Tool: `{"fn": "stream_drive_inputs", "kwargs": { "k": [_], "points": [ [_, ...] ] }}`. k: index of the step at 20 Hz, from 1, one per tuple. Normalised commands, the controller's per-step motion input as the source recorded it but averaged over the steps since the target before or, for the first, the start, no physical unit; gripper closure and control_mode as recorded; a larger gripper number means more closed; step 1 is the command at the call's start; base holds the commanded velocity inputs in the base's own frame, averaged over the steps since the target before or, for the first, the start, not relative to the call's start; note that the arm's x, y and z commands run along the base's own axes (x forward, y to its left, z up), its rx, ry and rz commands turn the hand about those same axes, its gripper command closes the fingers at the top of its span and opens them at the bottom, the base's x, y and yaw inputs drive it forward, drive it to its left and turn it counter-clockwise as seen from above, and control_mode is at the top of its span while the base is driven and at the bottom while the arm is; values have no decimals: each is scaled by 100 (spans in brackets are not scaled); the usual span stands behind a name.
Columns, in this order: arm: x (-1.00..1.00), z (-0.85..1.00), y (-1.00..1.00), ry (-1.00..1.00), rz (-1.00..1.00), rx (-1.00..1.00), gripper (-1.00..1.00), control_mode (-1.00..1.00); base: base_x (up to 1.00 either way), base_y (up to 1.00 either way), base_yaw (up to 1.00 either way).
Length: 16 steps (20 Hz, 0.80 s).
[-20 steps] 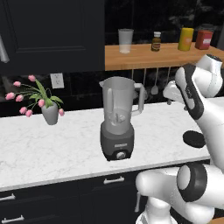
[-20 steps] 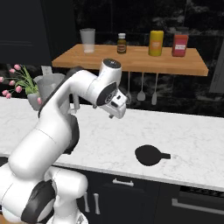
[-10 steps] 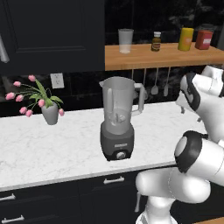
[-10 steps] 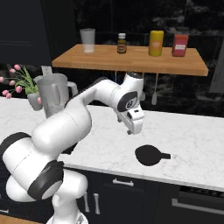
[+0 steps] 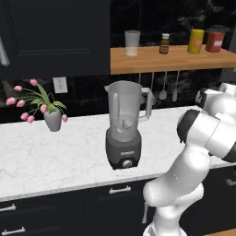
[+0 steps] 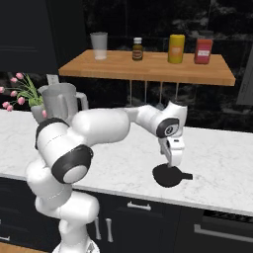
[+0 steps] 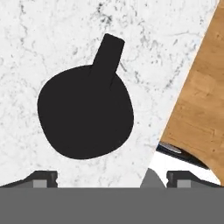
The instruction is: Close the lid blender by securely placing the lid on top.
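The blender (image 5: 124, 126), a tall translucent grey jar with a side handle on a dark base with a round knob, stands uncovered on the white marble counter (image 5: 55, 156). It also rises behind my arm in the right base view as the blender (image 6: 58, 100). The lid (image 6: 170, 175), a flat black round cap with a short tab, lies on the counter near its front edge, far to the blender's right. My gripper (image 6: 173, 162) points down just above the lid (image 7: 85, 116). It stands open, its fingertips (image 7: 43, 177) wide apart with nothing between them.
A wooden shelf (image 6: 148, 69) above the counter carries a clear glass (image 6: 99, 45), a small bottle (image 6: 137, 49), a yellow can (image 6: 176, 48) and a red can (image 6: 203, 51). Utensils (image 5: 162, 87) hang below it. A vase of pink tulips (image 5: 50, 115) stands left of the blender.
My arm has swung right and down, away from the blender. The gripper now hangs just over the lid. Blender and lid have not moved.
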Motion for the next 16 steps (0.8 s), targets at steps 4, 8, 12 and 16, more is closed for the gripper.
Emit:
{"fn": "stream_drive_inputs", "kwargs": {
  "k": [4, 8, 12, 16],
  "points": [
    [28, -54, -76, 10, -15, 1, -100, -100, 0, 0, 0],
    [31, -49, -67, 12, -17, 0, -100, -100, 0, 0, 0],
    [23, -33, -33, 3, -5, 6, -100, -100, 0, 0, 0],
    [0, -19, -15, 0, 0, 6, -100, -100, 0, 0, 0]
  ]
}}
